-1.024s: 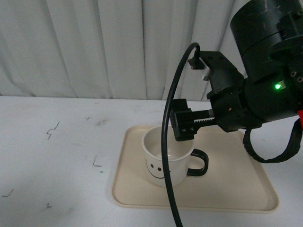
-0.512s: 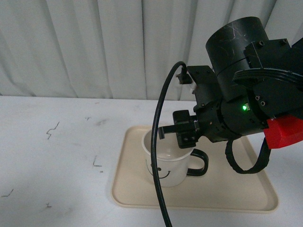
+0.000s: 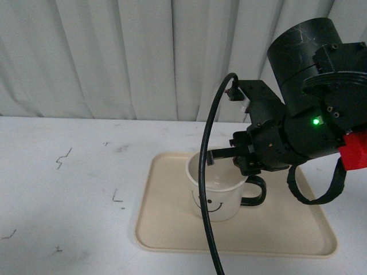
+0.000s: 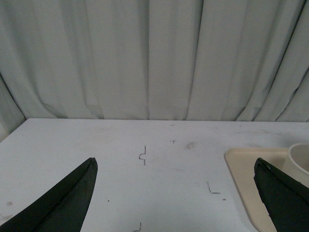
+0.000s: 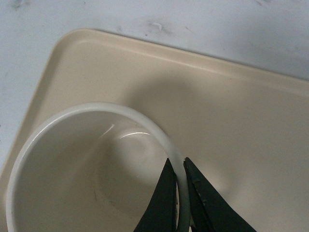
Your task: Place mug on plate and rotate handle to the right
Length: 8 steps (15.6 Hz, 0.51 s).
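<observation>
Cream-white round mug (image 3: 218,197) with a black smiley face stands upright on the large flat beige rectangular plate (image 3: 287,226), roughly mid-plate, on a white tabletop (image 3: 69,189). Its glossy dark loop handle (image 3: 256,193) points to the robot's right. The right gripper (image 5: 177,164) is clamped on the mug's rim, one finger inside and one outside, just above the handle. The left gripper (image 4: 175,164) has its fingers wide apart, holding nothing, over bare tabletop, well left of the mug.
</observation>
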Each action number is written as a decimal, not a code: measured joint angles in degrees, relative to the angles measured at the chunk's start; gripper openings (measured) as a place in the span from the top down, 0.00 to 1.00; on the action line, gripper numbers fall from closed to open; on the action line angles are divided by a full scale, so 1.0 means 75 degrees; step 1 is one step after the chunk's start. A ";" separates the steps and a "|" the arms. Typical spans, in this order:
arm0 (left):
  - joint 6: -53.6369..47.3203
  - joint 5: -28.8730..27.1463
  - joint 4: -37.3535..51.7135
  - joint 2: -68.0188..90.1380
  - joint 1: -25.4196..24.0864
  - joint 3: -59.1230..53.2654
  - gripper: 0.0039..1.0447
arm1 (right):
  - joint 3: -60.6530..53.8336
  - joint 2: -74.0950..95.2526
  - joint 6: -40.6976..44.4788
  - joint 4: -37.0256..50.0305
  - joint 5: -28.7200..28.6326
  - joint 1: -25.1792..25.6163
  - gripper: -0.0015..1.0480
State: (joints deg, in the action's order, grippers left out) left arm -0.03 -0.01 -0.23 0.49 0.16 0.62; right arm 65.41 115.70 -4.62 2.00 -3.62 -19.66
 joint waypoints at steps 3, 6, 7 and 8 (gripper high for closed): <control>0.0000 0.0000 0.0000 0.0000 0.0000 0.0000 0.06 | -0.0015 -0.0239 0.0734 -0.0393 -0.0603 0.0490 0.96; 0.0000 0.0000 0.0000 0.0000 0.0000 0.0000 0.06 | -0.0015 -0.0294 0.1431 -0.0487 -0.1163 0.0825 0.96; 0.0000 0.0000 0.0000 0.0000 0.0000 0.0000 0.06 | -0.0017 -0.0294 0.1562 -0.0458 -0.1241 0.0848 0.96; 0.0000 0.0003 0.0000 0.0000 0.0000 0.0000 0.06 | -0.0017 -0.0294 0.1623 -0.0428 -0.1349 0.0871 0.96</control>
State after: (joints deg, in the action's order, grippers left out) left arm -0.03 0.01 -0.23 0.49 0.16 0.62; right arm 65.28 113.49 7.55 -1.21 -13.74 -13.13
